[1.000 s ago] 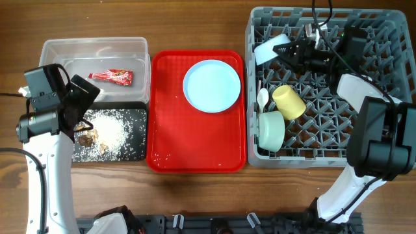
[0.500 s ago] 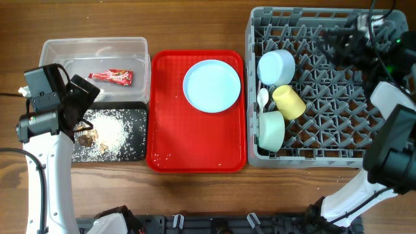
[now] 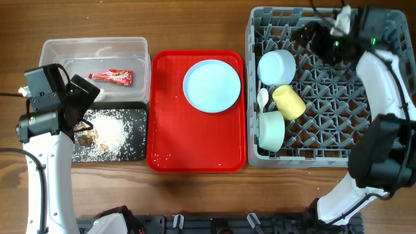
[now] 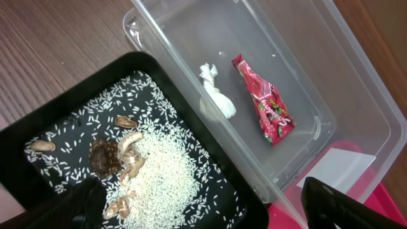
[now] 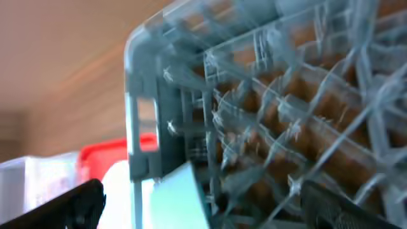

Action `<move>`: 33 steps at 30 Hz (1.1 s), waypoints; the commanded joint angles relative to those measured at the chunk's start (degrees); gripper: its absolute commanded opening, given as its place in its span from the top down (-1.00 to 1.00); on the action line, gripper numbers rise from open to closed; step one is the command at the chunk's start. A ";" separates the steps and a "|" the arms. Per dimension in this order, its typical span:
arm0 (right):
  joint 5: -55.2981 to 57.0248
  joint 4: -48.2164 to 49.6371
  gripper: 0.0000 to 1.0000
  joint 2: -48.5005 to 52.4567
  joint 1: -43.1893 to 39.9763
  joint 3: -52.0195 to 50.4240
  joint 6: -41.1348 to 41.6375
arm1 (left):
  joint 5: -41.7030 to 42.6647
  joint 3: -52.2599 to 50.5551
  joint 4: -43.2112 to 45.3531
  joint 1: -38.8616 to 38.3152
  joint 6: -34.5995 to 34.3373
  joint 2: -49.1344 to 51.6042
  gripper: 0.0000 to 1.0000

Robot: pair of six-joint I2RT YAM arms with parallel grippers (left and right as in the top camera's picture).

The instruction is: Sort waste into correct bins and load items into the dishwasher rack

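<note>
In the grey dishwasher rack point(image 3: 364, 140) sit a light-blue bowl point(image 3: 276, 67), a yellow cup point(image 3: 288, 101), a mint-green bowl point(image 3: 271, 129) and a white spoon point(image 3: 262, 99). My right gripper point(image 3: 315, 37) hangs open above the rack's back rows, right of the light-blue bowl point(image 5: 181, 200), holding nothing. A light-blue plate point(image 3: 212, 86) lies on the red tray point(image 3: 195, 153). The clear tub point(image 4: 299, 51) holds the red wrapper point(image 4: 267, 108) and a white scrap point(image 4: 216, 98). Rice point(image 4: 162, 168) with brown bits covers the black tray point(image 4: 57, 133). My left gripper point(image 4: 200, 210) hovers open above both bins.
The red tray point(image 3: 162, 97) lies between the bins and the rack. Upright pegs fill the rack point(image 5: 286, 95) around my right gripper point(image 5: 206, 213). Bare wooden table point(image 3: 195, 26) runs behind the tub and in front of the trays.
The right gripper opened and let go of the light-blue bowl, which now rests at the rack's back left. It swung away right, then back over the rack. The left arm stayed still.
</note>
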 commanded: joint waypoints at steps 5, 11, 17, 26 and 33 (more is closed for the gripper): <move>-1.66 -23.30 0.92 -1.49 5.55 17.40 -10.21 | -0.17 0.48 0.20 0.28 0.90 -0.48 -1.00; 9.53 -39.21 0.91 -1.46 9.38 11.39 -8.57 | -0.17 0.48 0.20 0.26 0.90 -0.48 -1.00; 20.72 -35.26 0.91 -1.33 12.96 7.13 0.09 | -0.17 0.48 0.20 0.26 0.90 -0.48 -1.00; 27.08 -34.01 0.91 -1.22 13.00 7.08 1.51 | -0.17 0.48 0.20 0.28 0.92 -0.48 -1.00; 27.10 -31.58 0.91 2.51 13.03 7.08 1.44 | -0.17 0.48 0.20 0.28 0.90 -0.48 -1.00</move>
